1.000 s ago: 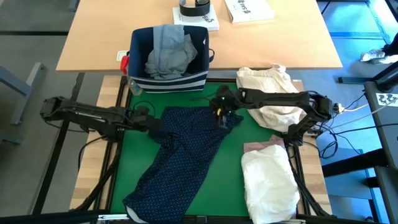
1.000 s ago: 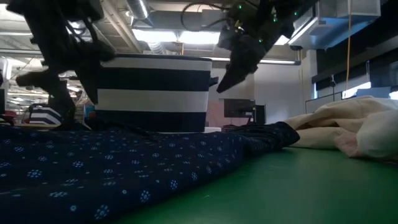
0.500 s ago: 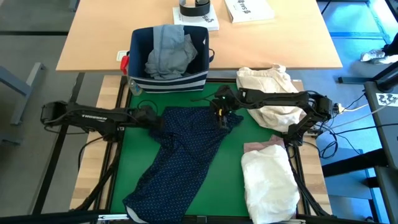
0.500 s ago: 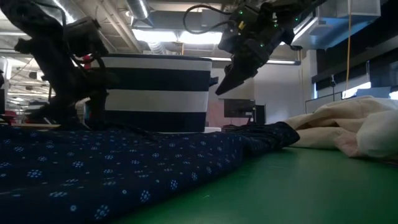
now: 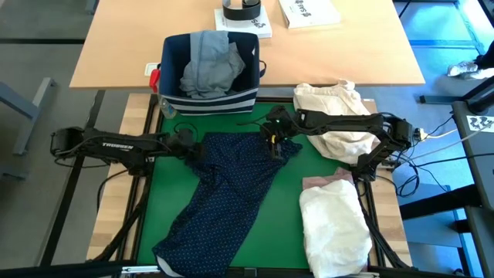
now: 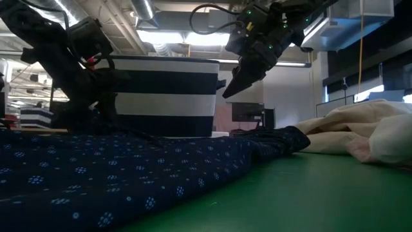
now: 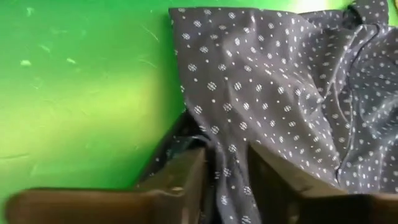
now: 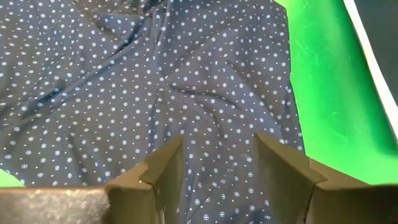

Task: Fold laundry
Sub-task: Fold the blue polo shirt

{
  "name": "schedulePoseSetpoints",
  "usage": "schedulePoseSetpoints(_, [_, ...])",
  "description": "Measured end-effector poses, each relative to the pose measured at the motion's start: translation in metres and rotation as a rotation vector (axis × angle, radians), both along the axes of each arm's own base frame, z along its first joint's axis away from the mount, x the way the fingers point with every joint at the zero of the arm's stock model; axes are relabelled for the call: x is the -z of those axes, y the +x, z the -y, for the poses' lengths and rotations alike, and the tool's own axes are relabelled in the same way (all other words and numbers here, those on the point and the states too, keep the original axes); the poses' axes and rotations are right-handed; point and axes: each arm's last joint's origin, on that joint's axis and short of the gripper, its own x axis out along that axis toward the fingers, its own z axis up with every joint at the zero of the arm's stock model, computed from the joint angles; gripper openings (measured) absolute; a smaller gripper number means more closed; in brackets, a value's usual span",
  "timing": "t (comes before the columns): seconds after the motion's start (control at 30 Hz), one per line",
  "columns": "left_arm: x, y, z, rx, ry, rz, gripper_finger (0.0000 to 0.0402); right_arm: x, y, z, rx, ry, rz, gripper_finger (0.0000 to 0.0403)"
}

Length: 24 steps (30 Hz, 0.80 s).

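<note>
the navy white-dotted shirt (image 5: pixel 224 193) lies spread on the green mat (image 5: pixel 285 224) of the worktop. its long axis runs diagonally, from the upper end near the navy fabric bin with white stripes (image 5: pixel 208 100) down to the lower end at the near left corner of the mat. the upper part is broad and creased; the lower part narrows.

the left gripper (image 5: pixel 193 149) sits low at the shirt's upper left edge. in the left wrist view its two dark fingers (image 7: pixel 186 180) stand close together with a fold of the dotted fabric between them, and it is closing on the shirt's edge.

the right gripper (image 5: pixel 272 145) hovers above the shirt's upper right corner. in the right wrist view its fingers (image 8: pixel 165 165) stand apart over the fabric with nothing between them.

light grey jeans (image 5: pixel 208 66) fill the bin. a cream-beige cloth bundle (image 5: pixel 332 116) lies at the mat's far right. a white shirt (image 5: pixel 332 228) lies on the near right, with a pale pink top (image 5: pixel 324 182) showing at its upper edge.

the mat rests on a light wooden frame. beyond it stands a tan table (image 5: pixel 123 46) carrying a book (image 5: pixel 309 11) and a roll of tape (image 5: pixel 242 9). the low view shows ceiling lights and a dark room behind.
</note>
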Motion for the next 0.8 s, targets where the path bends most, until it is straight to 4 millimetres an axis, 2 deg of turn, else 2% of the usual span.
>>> schedulePoseSetpoints(0.13, [0.0,0.0,0.0,0.033,0.038,-0.021,0.003,0.0,0.0,0.0,0.0,0.0,-0.001,0.0193])
schedulePoseSetpoints(0.2, [-0.002,0.002,-0.001,0.026,0.058,0.001,0.0009,0.0,0.0,0.0,0.001,0.001,-0.001,0.0193])
schedulePoseSetpoints(0.27, [-0.009,0.006,-0.003,0.025,0.097,0.072,0.0008,0.0,0.0,0.0,0.002,0.002,-0.002,0.0193])
schedulePoseSetpoints(0.37, [-0.029,0.018,-0.005,0.042,0.168,0.154,0.0003,0.0,0.0,0.0,0.009,0.009,-0.004,0.0193])
schedulePoseSetpoints(0.5, [-0.063,0.036,-0.006,0.102,0.291,0.198,0.0002,0.0,0.0,0.0,0.031,0.021,-0.008,0.0193])
schedulePoseSetpoints(0.6, [-0.08,0.049,-0.005,0.165,0.359,0.201,0.0002,0.0,0.0,0.0,0.035,0.024,-0.009,0.0193])
schedulePoseSetpoints(0.7, [-0.084,0.064,-0.002,0.213,0.378,0.182,0.0001,0.0,0.0,0.0,0.035,0.024,-0.009,0.0193])
schedulePoseSetpoints(0.8, [-0.079,0.082,0.004,0.257,0.366,0.158,0.0001,0.0,0.0,0.0,0.037,0.024,-0.008,0.0193])
